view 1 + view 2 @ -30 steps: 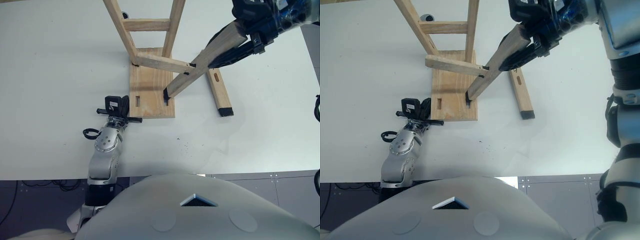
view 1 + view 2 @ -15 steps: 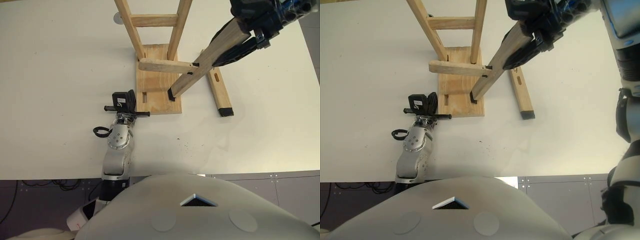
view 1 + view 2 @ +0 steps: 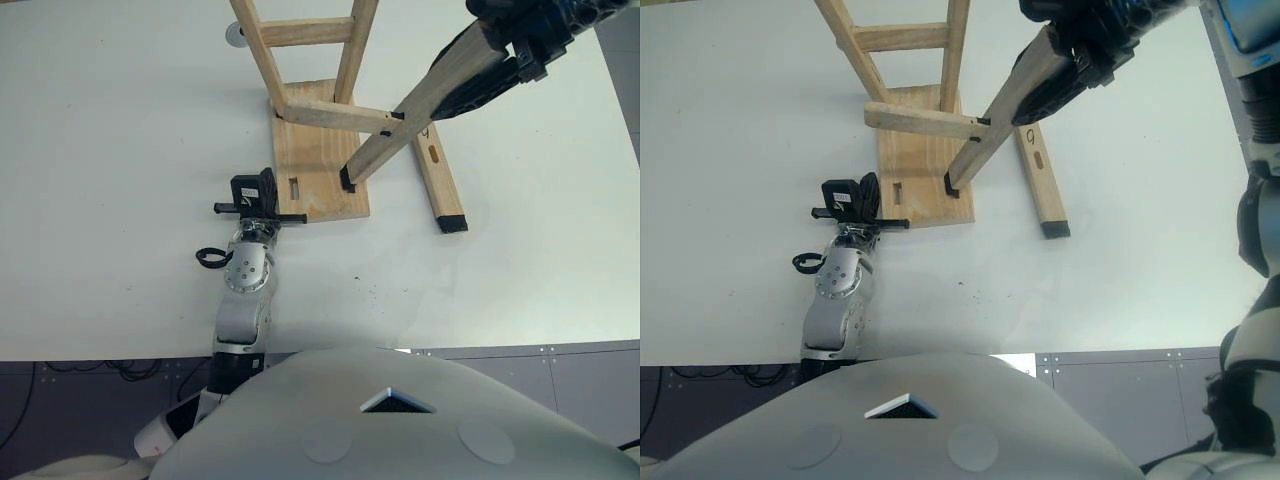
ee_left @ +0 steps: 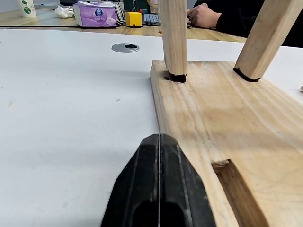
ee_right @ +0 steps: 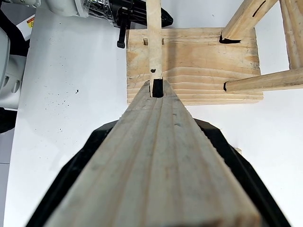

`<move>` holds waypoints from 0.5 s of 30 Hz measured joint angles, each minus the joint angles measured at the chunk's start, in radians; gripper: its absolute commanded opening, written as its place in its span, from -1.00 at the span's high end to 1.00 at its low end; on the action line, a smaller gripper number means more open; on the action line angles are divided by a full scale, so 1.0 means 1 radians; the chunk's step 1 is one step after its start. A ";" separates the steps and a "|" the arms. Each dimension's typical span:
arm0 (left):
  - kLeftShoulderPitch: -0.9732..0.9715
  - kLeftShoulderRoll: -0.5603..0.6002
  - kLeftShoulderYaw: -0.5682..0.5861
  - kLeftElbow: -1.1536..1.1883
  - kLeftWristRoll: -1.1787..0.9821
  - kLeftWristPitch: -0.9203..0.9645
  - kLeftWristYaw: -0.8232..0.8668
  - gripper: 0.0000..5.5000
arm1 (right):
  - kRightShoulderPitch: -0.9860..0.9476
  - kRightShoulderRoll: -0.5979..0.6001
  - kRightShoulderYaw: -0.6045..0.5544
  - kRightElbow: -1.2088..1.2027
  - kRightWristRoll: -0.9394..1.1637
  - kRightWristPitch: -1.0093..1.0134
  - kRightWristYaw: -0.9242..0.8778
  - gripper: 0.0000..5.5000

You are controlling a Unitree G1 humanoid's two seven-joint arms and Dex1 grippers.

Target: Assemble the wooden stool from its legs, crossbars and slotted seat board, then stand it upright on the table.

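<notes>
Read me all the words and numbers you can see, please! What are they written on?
White sticker on the left gripper: small print, looks like 0001.
Purple pack in the background: print too blurred to read.
White cup near it: a green mark, unreadable.
Seat board: no writing on it.
So all I can quote for you is the 0001 and a handwritten 9 on the loose leg.

You've got one seat board and four legs: a left upright leg and a right upright leg at the board's far end, a slanted leg footed on the board's right side, and a loose leg lying just right of the board. Crossbars, count two: an upper crossbar between the uprights and a lower crossbar over the board, reaching the slanted leg. One round grommet sits beyond the board's far left corner.
</notes>
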 measured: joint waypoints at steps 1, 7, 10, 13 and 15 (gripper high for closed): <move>-0.001 0.000 0.000 0.002 0.000 -0.001 0.002 1.00 | -0.005 -0.002 0.006 0.000 0.001 0.000 0.000 0.25; -0.008 0.000 0.000 0.021 0.002 -0.020 0.013 1.00 | -0.029 -0.039 0.027 0.016 0.011 -0.004 0.000 0.25; -0.012 0.000 0.002 0.022 0.001 -0.021 0.018 1.00 | -0.032 -0.039 0.049 0.011 0.020 -0.021 0.000 0.25; -0.013 -0.001 0.003 0.022 0.001 -0.022 0.022 1.00 | -0.036 -0.040 0.056 -0.002 0.026 -0.020 -0.002 0.25; -0.017 -0.001 0.002 0.027 0.001 -0.024 0.031 1.00 | -0.041 -0.039 0.062 -0.015 0.018 -0.027 -0.003 0.25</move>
